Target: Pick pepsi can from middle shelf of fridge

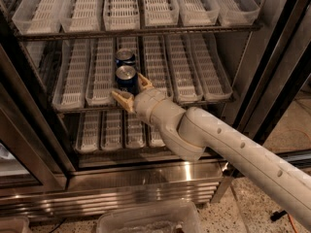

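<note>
The fridge (146,176) stands open with three racks of white slotted lane trays. On the middle shelf (199,69) two dark-blue cans stand one behind the other in the third lane from the left. The front pepsi can (126,78) has a silver top; its twin (125,57) stands just behind it. My gripper (130,87) reaches in from the lower right at the shelf's front edge. It is open, one tan finger (121,99) to the left of the front can's base and the other (144,81) to its right. The can's lower part is hidden behind the gripper.
The top rack (136,6) hangs just above the cans. The bottom rack (114,130) lies under my wrist. The dark door frame (34,130) stands at the left and another frame post (272,76) at the right. A clear plastic bin (146,220) sits on the floor in front.
</note>
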`<control>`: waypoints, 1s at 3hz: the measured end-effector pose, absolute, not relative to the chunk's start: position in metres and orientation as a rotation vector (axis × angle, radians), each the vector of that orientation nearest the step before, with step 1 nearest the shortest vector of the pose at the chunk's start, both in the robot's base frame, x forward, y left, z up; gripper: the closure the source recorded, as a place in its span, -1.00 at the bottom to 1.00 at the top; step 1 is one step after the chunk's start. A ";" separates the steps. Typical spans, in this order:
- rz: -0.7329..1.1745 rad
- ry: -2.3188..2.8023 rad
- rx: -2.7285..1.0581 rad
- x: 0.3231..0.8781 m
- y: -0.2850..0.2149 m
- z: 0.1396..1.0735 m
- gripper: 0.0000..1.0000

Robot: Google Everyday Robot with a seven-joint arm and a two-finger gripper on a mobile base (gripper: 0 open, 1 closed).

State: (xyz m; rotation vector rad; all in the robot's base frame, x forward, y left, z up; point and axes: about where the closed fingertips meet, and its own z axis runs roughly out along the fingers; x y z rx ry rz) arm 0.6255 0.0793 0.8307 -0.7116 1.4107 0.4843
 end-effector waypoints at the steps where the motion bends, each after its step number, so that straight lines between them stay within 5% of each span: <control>1: 0.484 1.411 -0.712 0.625 0.079 0.831 0.41; 2: 0.484 1.411 -0.712 0.625 0.079 0.831 0.85; 3: 0.478 1.408 -0.710 0.620 0.077 0.836 1.00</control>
